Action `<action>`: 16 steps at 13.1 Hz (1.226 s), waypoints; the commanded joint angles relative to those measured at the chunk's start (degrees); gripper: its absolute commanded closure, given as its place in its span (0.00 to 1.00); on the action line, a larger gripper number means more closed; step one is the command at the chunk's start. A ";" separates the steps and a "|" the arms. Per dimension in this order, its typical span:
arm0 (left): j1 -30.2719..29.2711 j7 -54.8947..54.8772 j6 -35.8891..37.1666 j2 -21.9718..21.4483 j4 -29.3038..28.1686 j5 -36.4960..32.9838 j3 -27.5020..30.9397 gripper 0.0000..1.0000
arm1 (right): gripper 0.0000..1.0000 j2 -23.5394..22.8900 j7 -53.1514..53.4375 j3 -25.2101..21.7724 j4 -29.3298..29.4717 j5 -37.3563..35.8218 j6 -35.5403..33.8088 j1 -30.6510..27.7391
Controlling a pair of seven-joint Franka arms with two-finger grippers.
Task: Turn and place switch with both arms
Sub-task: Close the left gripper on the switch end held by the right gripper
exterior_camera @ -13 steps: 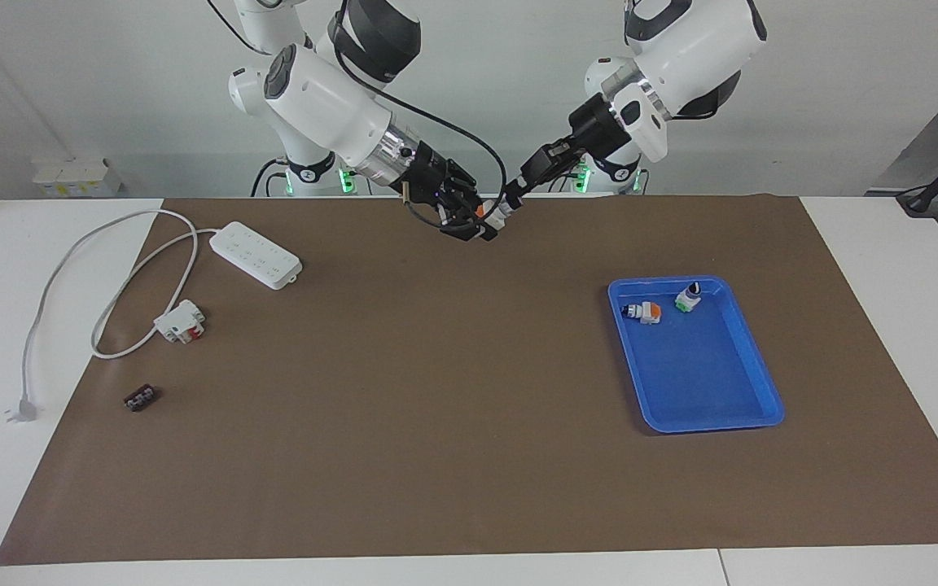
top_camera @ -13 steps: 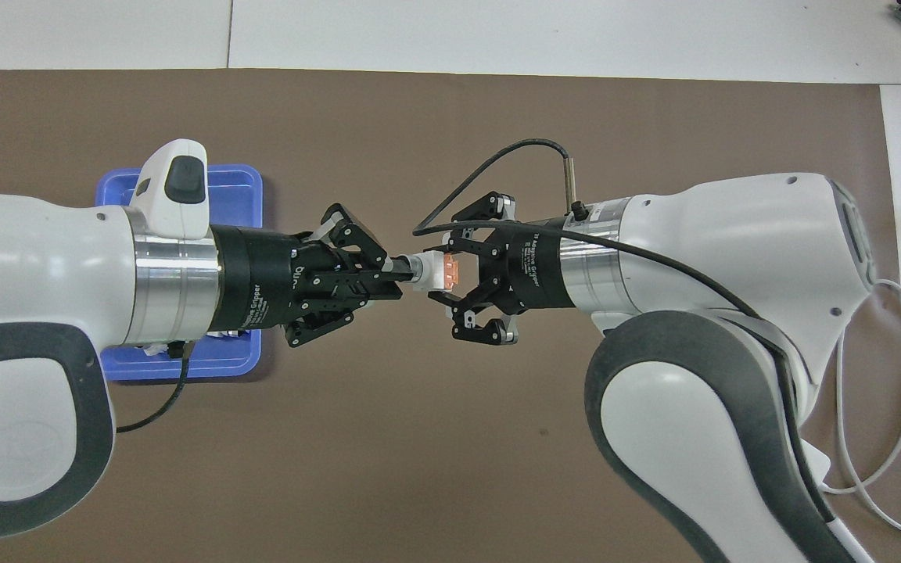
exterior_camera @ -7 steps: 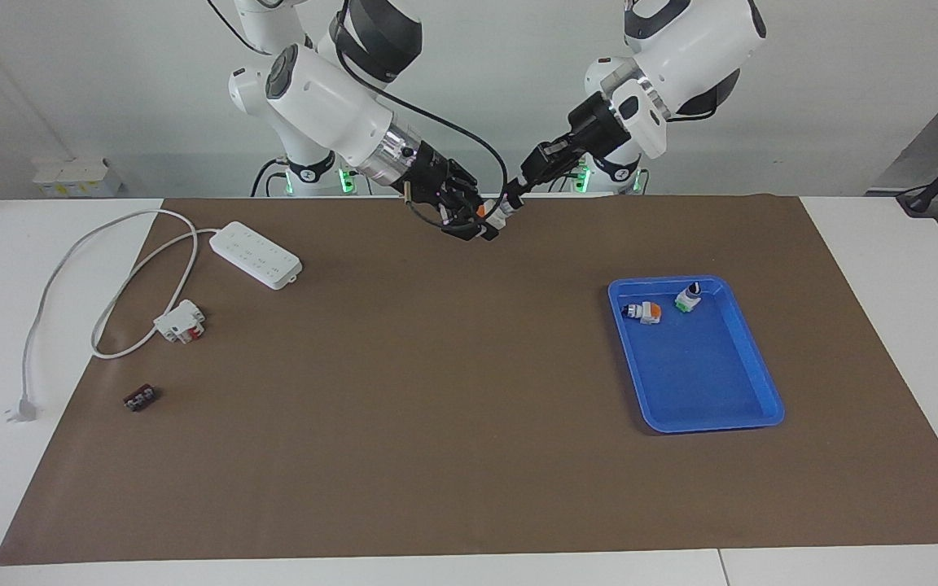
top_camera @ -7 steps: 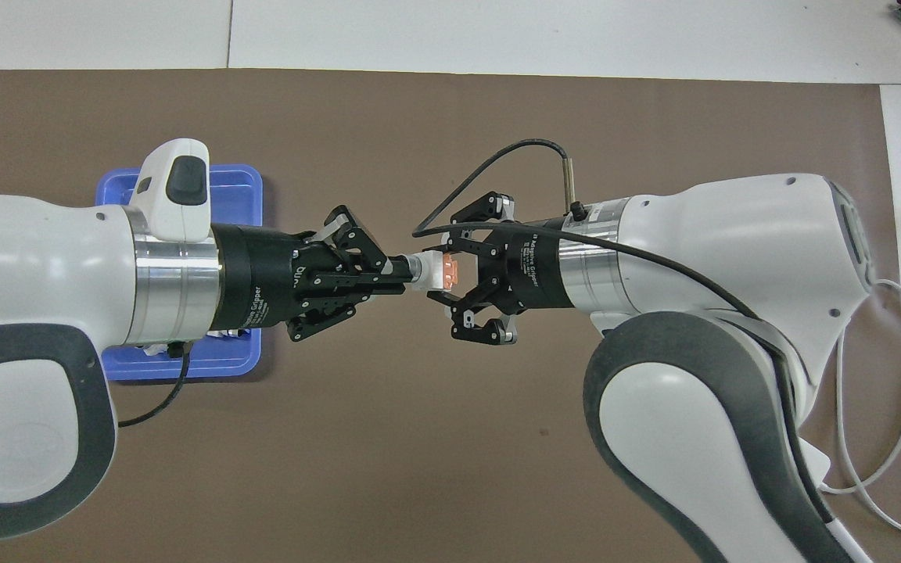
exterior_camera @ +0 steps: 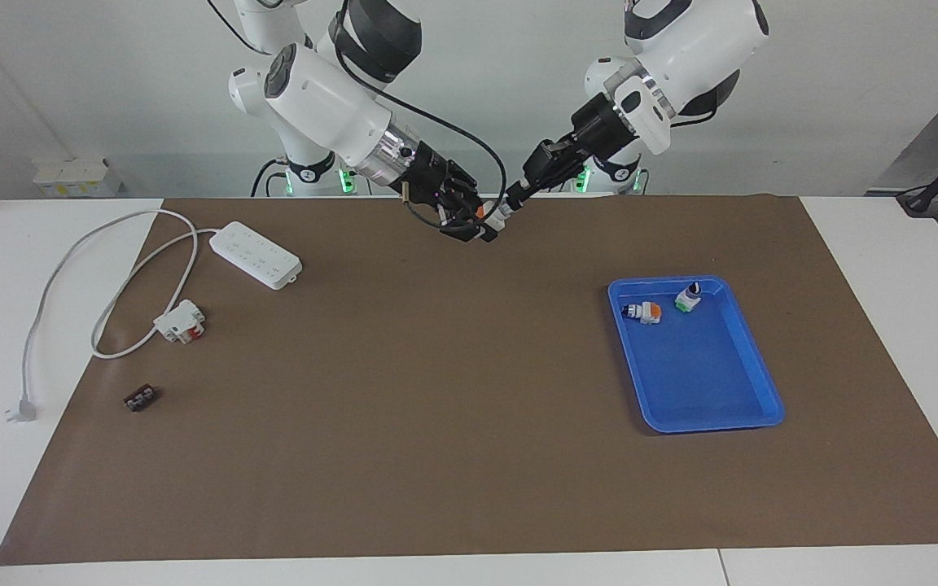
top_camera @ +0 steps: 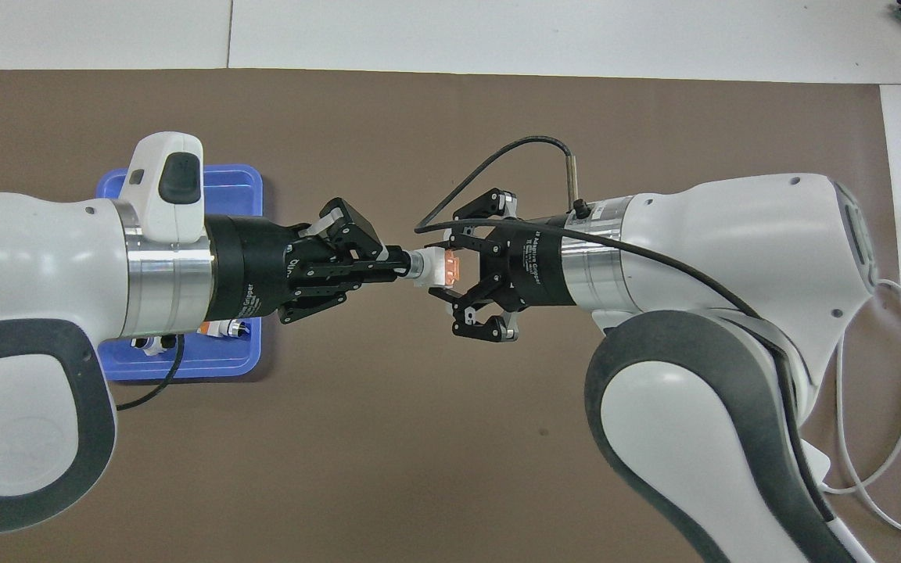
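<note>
The selector switch [top_camera: 435, 268] hangs in mid-air between the two grippers, over the brown mat [exterior_camera: 436, 391] at the robots' end of the surface and well clear of it. The right gripper [top_camera: 454, 275] grasps it by the orange block end, its jaws clamped on the two sides of the block. The left gripper [top_camera: 397, 270] meets it from the other end, jaws part open around the small black knob, not yet closed on it, with the silver collar and white body showing in the gap between the two sets of jaws.

So the pick-up is done and both arms are at the part — this reads as the turning step itself, one gripper bracing the body while the other is about to close on the knob. Whether the knob has reached its new position cannot be told from either view; it is mostly hidden inside the left jaws.

Placing is still left. The blue tray [exterior_camera: 729, 407] lies toward the left arm's end of the surface and already carries an orange-ended switch [exterior_camera: 642, 312] and a green-based switch [exterior_camera: 687, 297], so it is probably the destination. To finish, one pair of jaws must let go and the other must carry the part over the tray and set it down — none of that has begun.
</note>
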State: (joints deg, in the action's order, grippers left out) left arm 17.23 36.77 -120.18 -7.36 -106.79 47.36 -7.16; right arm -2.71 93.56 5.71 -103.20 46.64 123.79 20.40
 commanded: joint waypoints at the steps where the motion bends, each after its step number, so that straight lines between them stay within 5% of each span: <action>1: 0.34 -2.57 -1.28 -0.02 -0.18 -3.22 0.30 0.82 | 1.00 0.16 -0.05 0.18 -0.24 0.29 0.31 -0.09; 16: 2.89 -3.37 -4.27 0.33 -0.26 -5.35 0.04 0.88 | 1.00 0.16 -0.57 0.18 -0.24 0.21 0.04 -0.36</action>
State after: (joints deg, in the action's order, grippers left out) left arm 17.95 33.46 -123.43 -7.04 -106.78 42.79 -7.56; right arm -2.74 93.56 5.64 -103.28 46.62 123.75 20.42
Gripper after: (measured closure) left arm 0.868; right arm 0.568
